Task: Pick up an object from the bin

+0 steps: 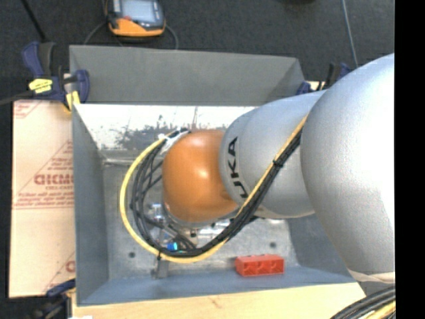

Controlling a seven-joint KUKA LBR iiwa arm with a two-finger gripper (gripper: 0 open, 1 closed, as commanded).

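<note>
**Jaws hidden under orange cover (192, 175); brick (259, 265) lies apart by front wall (199, 286)**

Jaws: state cannot be told. They sit beneath the cover on the wrist, which blocks them from above. Whether they are spread, pressed together or pinching anything is not visible.

Arm (332, 158): grey, enters from the right and slopes down into the bin (89, 198). Its wrist end is low in the bin, over the left-centre of the floor. Cables (126, 195), one yellow and several black, loop round the left side of the cover. They pass beneath it and run back along the arm towards the right. Silver metal parts and a small blue light show below the cover, close above the floor. A short dark part stands just under the cable loop, near the front wall. What it is cannot be told.

Brick: red, oblong, lying flat on the floor at the front, right of centre. Its long side runs along the front wall, just beside it. It lies to the right of the wrist end and the cable loop, apart from both, and touches no part of the robot.

Bin: grey metal with sloping walls. The floor is scuffed, and the back slope carries dark scratch marks.
</note>
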